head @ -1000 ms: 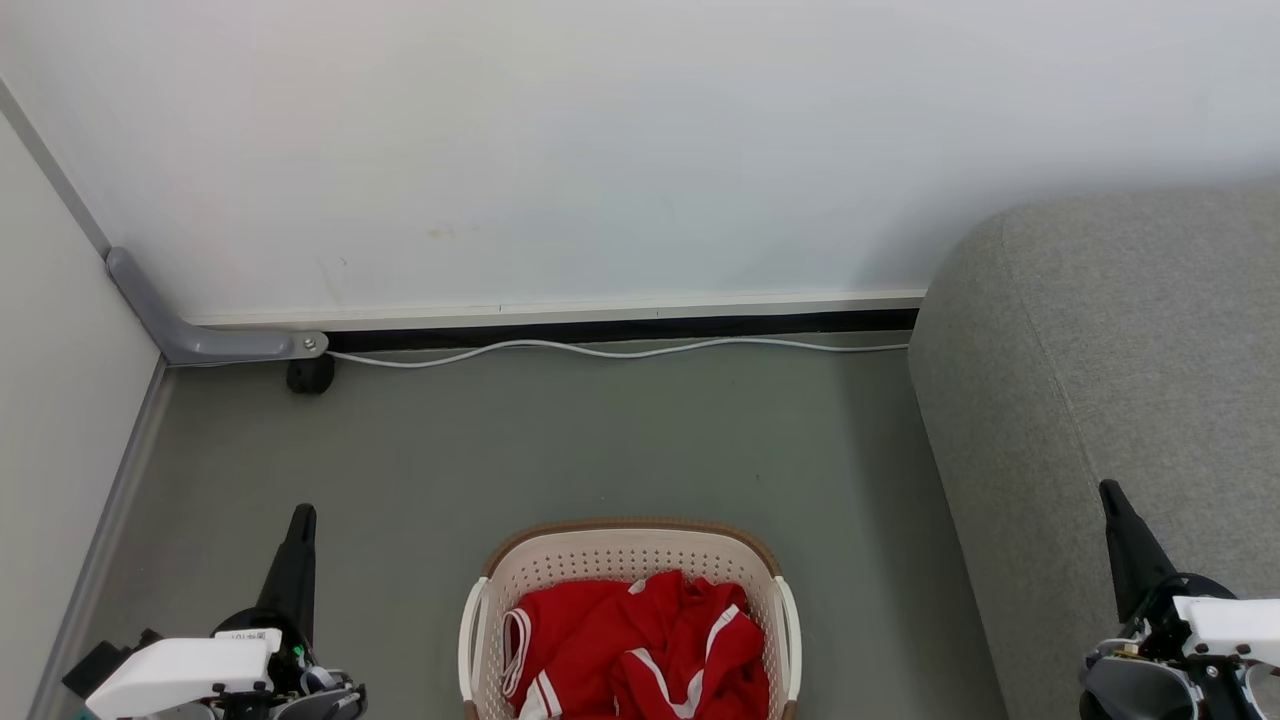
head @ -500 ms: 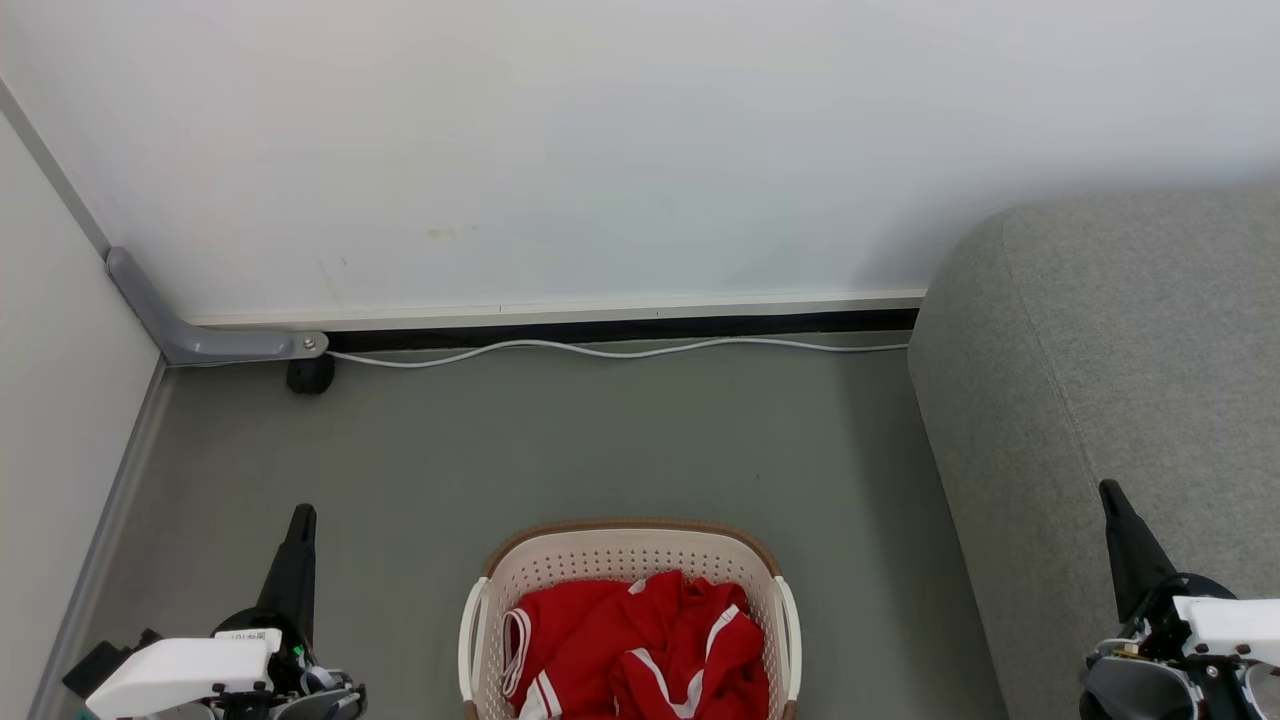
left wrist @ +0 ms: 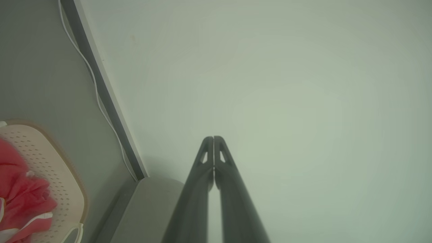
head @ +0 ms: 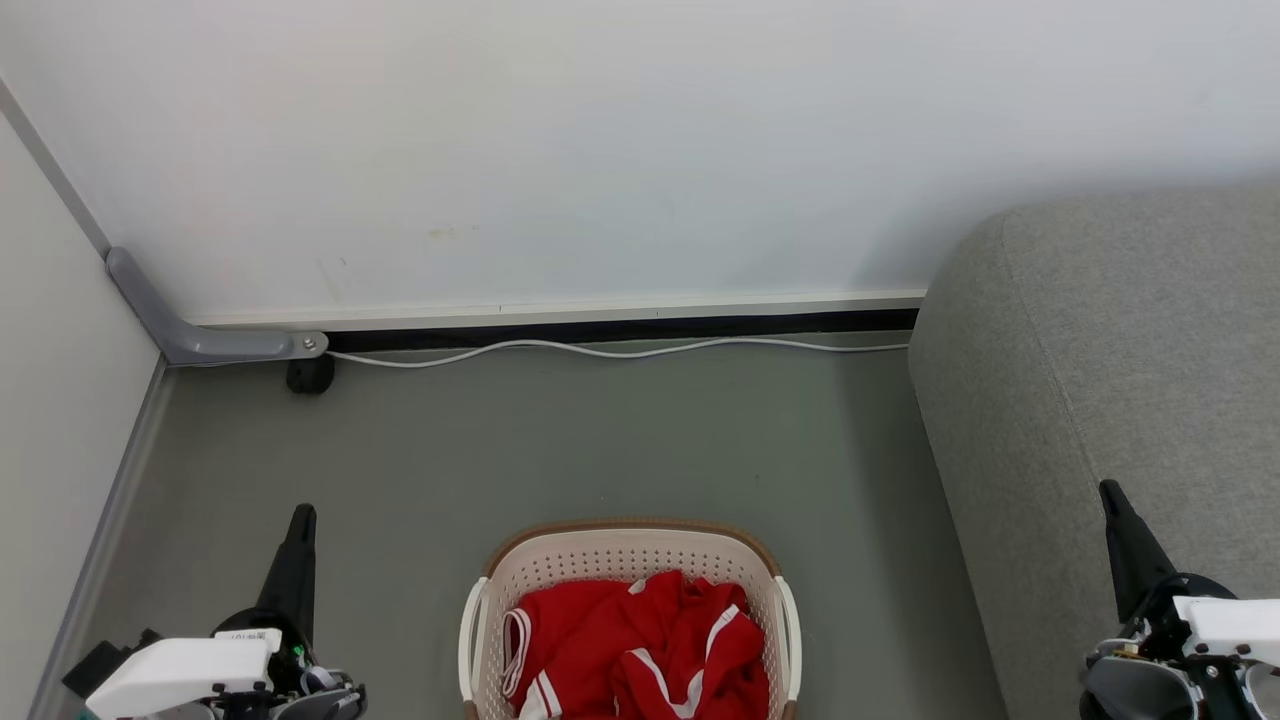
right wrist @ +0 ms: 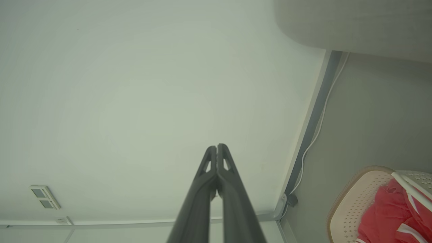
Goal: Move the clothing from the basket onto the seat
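Crumpled red clothing (head: 640, 645) with white stripes fills the cream perforated basket (head: 600, 553), which stands on the floor at the bottom centre of the head view. The grey seat (head: 1110, 360) rises to the basket's right. My left gripper (head: 301, 514) is shut, empty, left of the basket and apart from it. My right gripper (head: 1108, 490) is shut and empty in front of the seat's side. In the left wrist view the gripper (left wrist: 213, 138) points at the wall, with the basket (left wrist: 64, 175) and clothing (left wrist: 23, 199) at the lower left. The right wrist view has the gripper (right wrist: 216, 146) shut, the basket (right wrist: 354, 199) and clothing (right wrist: 391, 212) at the lower right.
A white wall (head: 600, 150) closes the far side, with a white cable (head: 600, 350) along its base. A grey bracket (head: 210, 343) and a black foot (head: 310, 375) sit in the left corner, where a side wall (head: 50, 400) begins. Grey floor (head: 600, 440) lies beyond the basket.
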Available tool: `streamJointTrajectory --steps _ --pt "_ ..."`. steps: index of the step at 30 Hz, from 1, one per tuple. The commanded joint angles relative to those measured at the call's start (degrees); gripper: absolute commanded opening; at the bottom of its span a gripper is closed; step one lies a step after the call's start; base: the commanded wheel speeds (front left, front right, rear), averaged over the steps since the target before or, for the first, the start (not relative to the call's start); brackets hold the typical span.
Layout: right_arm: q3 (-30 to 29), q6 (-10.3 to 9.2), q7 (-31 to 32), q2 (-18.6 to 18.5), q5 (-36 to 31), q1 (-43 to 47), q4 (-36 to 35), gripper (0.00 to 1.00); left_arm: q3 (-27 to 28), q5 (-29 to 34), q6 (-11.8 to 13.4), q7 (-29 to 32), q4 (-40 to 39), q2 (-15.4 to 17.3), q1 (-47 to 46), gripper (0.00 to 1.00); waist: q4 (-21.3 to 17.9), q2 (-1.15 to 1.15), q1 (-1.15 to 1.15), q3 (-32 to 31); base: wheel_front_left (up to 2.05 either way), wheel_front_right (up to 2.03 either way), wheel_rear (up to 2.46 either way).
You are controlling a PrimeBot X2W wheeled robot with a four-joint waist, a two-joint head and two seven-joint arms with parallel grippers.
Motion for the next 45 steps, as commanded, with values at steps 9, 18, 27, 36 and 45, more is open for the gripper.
streamJointTrajectory --steps 9,18,27,36,45 --pt "0.7 0.0 -0.1 0.8 -0.2 0.9 2.5 1.0 -0.1 0.1 0.0 -0.4 2.8 -1.1 1.3 1.0 0.0 0.0 0.02 0.2 0.0 0.0 0.0" --pt "2.2 0.01 -1.1 0.3 -1.1 -0.6 2.8 1.0 -0.6 0.9 0.0 -1.7 3.0 -0.7 0.1 1.0 -0.1 0.0 0.01 0.2 0.0 0.0 0.0" --pt "4.6 0.03 -3.0 -0.8 -2.1 -2.5 3.5 1.0 -2.0 2.6 0.0 -3.6 3.4 0.1 -1.4 1.0 -0.1 0.0 0.0 0.5 0.0 0.0 0.0" --pt "7.6 0.05 -4.8 -2.1 -3.8 -4.7 4.6 1.0 -2.7 6.0 -0.1 -5.0 3.9 0.8 -2.9 1.0 -0.2 0.0 0.0 0.8 0.0 0.0 0.0" --pt "9.6 0.07 -6.4 -3.1 -7.9 -7.1 6.2 1.0 -3.2 11.9 -0.1 -6.5 4.4 1.3 -4.4 1.0 -0.2 0.0 0.0 1.2 0.0 0.0 0.0"
